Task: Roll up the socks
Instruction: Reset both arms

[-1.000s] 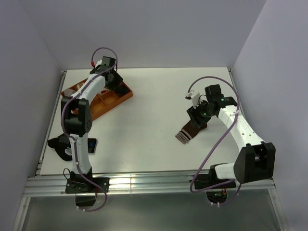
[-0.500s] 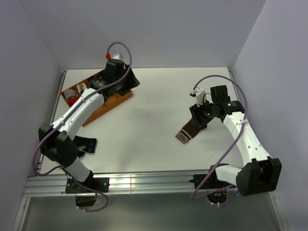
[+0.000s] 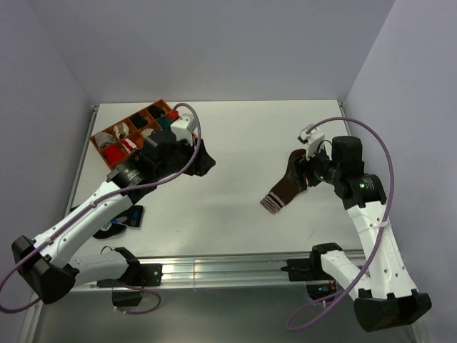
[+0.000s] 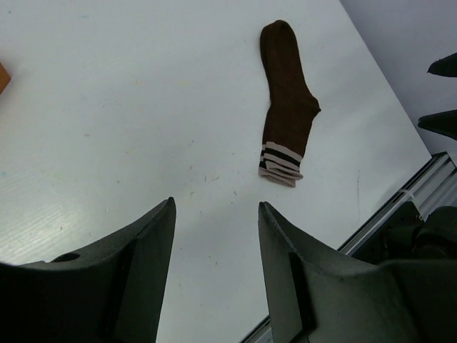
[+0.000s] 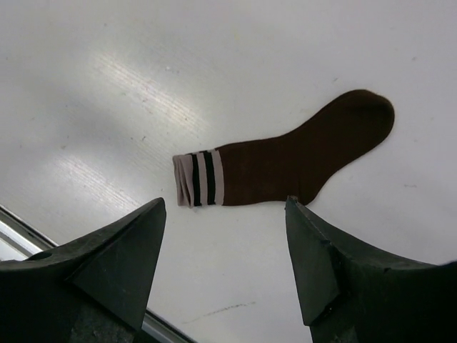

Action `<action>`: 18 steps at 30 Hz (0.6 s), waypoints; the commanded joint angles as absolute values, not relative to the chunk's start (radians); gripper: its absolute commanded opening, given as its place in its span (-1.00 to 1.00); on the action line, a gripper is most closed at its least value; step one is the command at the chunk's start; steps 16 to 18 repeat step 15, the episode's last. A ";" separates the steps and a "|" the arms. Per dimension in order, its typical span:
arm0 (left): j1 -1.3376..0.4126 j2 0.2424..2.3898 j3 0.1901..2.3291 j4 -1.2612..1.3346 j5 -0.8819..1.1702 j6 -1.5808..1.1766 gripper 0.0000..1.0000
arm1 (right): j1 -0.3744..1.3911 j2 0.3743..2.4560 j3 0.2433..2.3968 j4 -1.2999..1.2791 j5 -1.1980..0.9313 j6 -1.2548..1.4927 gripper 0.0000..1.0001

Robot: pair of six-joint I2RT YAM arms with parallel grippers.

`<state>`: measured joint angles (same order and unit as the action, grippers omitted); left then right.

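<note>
One brown ribbed fabric sock with a pale-striped cuff (image 5: 285, 161) lies flat and unrolled on the white table (image 3: 235, 136), right of centre, cuff toward the near edge; the dark second sock (image 3: 133, 216) lies near the base of the left arm (image 3: 86, 214), largely hidden. The right gripper (image 5: 225, 264) hangs above the brown sock, jaws apart and empty, and the left gripper (image 4: 214, 271), likewise spread and empty, faces it from mid-table. For a tight roll, the advisable method is to pinch one end squarely across its full width and keep the fabric pressed to the table while turning.
</note>
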<state>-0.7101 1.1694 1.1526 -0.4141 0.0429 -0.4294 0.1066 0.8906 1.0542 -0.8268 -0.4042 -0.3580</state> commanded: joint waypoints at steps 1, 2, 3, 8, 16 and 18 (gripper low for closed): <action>-0.710 1.157 1.132 -0.294 0.092 -0.357 0.10 | 0.100 0.861 1.031 -0.747 -0.382 -0.302 0.50; -0.712 1.166 1.140 -0.308 0.094 -0.353 0.09 | 0.100 0.854 1.019 -0.739 -0.377 -0.299 0.50; -0.710 1.173 1.155 -0.319 0.095 -0.345 0.08 | 0.100 0.851 1.014 -0.735 -0.376 -0.293 0.50; -0.710 1.157 1.109 -0.290 0.116 -0.336 0.09 | 0.098 0.839 0.982 -0.695 -0.377 -0.264 0.53; -0.710 1.157 1.091 -0.299 0.115 -0.324 0.09 | 0.100 0.839 0.953 -0.657 -0.399 -0.233 0.57; -0.710 1.157 1.091 -0.299 0.115 -0.324 0.09 | 0.100 0.839 0.953 -0.657 -0.399 -0.233 0.57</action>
